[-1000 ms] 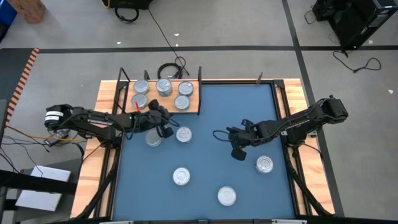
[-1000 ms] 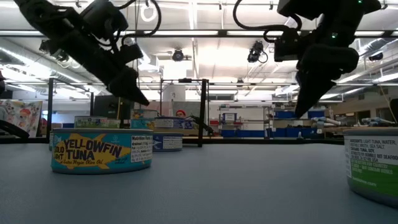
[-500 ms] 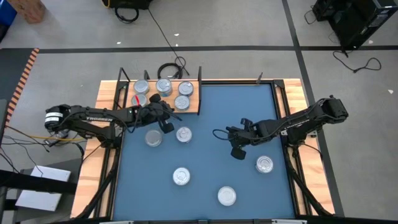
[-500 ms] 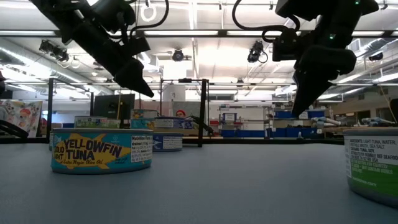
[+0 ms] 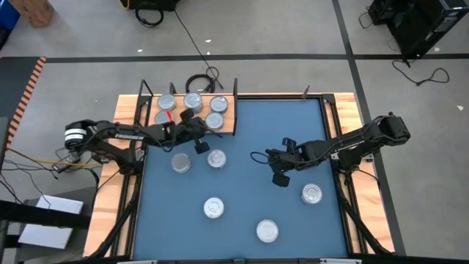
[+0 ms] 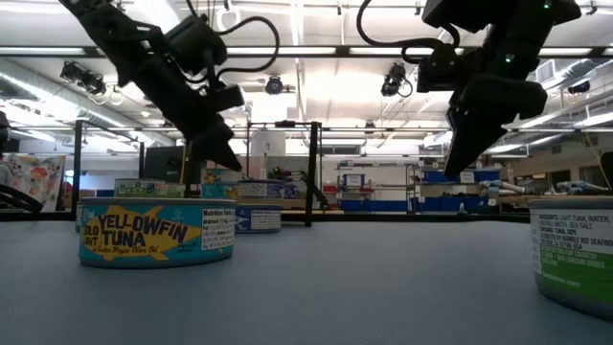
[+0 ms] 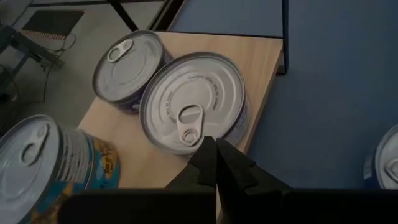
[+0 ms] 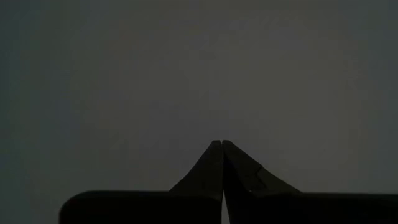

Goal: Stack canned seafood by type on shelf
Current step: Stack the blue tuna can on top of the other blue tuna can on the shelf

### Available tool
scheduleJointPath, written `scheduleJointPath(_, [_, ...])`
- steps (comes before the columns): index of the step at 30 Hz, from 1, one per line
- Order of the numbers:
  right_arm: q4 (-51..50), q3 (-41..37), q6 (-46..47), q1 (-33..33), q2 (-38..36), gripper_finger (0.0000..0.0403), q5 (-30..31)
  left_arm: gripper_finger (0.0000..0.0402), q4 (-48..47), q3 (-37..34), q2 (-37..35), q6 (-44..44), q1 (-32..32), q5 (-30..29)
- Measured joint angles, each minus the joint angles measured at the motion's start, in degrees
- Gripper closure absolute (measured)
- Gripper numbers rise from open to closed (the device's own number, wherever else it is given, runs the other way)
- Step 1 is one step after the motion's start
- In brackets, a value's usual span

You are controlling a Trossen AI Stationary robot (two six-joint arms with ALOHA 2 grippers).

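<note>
on the far left part of the table, the flat light-brown wooden shelf with thin black posts [image 5: 223, 126] carries several small round silver tins of seafood. the left gripper [image 5: 199, 141] hangs at the shelf's near edge, its two dark fingers [image 7: 214, 163] pressed together and holding nothing. through the left wrist view its tip sits just above the silver pull-tab tin at the shelf's corner [image 7: 193, 102], with a second silver tin [image 7: 127, 57] touching that one from behind and a tin with a blue and yellow label [image 7: 46, 158] off to the side on the same board. on the large blue mat [image 5: 249, 117] lie five loose tins: two near the left gripper [image 5: 181, 163] [image 5: 217, 158], one in the middle [image 5: 213, 207], one toward the near edge [image 5: 267, 231], and one on the right [image 5: 311, 193]. the low view shows a yellowfin tuna tin [image 6: 156, 231] in front. the right gripper [image 5: 277, 170] hovers above bare mat, just beside the right-hand tin, its fingers [image 8: 222, 163] closed against each other and empty.
</note>
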Motion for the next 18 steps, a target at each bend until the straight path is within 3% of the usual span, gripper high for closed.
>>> scheduleJointPath(7, [0.26, 0.0, 0.5, -0.61, 0.0, 0.0394, 0.0, 0.0401, 1.97, 2.8, 4.03, 2.94, 0.0, 0.13])
scheduleJointPath(10, [0.2, 0.0, 0.5, -0.59, 0.0, 0.0394, -0.02, 0.0401, 3.57, 2.95, 4.36, 3.35, 0.0, 2.98])
scheduleJointPath(18, [1.47, 0.0, 0.32, -0.59, 0.0, 0.0393, 0.0, 0.0401, 11.14, 0.18, 4.33, 3.0, -1.48, 3.89])
